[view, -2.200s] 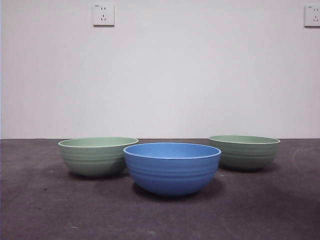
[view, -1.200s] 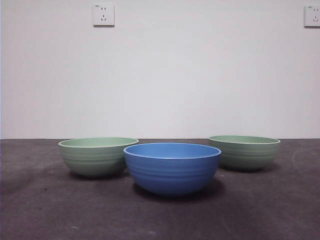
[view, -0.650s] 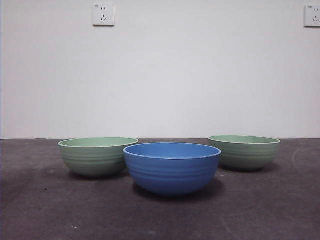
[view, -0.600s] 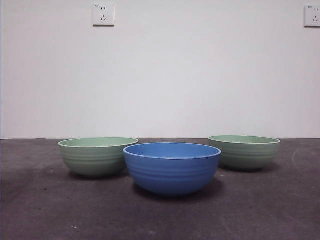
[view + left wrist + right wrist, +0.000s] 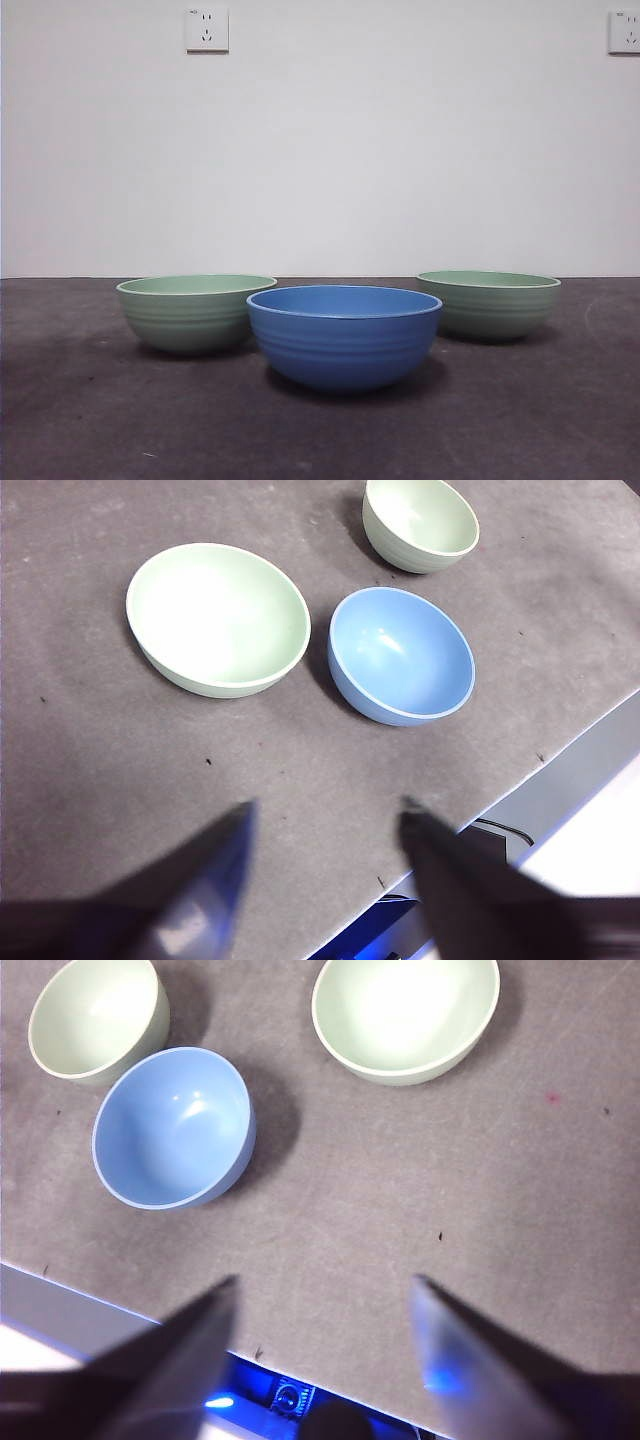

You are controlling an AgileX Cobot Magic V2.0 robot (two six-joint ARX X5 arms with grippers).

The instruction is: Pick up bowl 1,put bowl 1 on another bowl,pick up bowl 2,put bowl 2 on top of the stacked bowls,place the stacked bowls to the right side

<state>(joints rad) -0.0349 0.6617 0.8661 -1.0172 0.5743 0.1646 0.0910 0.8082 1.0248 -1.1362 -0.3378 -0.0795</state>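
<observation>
Nearest the front camera stands the blue bowl (image 5: 344,336), upright on the dark grey bench (image 5: 90,420), close to the bench's near edge and empty inside. Behind it at about ten o'clock sits one pale green bowl (image 5: 195,312), just beside the blue one, the blue rim overlapping it in the front view, though the left wrist view shows a narrow gap between them. Farther back at about two o'clock sits the second pale green bowl (image 5: 490,304), also upright and apart from the blue bowl. All three stand separately on the bench, none stacked. Beyond them rises a plain white wall with a socket plate (image 5: 207,29) high up and another (image 5: 624,31) at the upper right corner. Neither arm shows in the front view. The left pincer (image 5: 325,825) hangs high above the bench's near edge, released, its jaws spread wide with nothing between them. The right pincer (image 5: 322,1295) likewise hovers high over the near edge, jaws parted and grasping nothing.
</observation>
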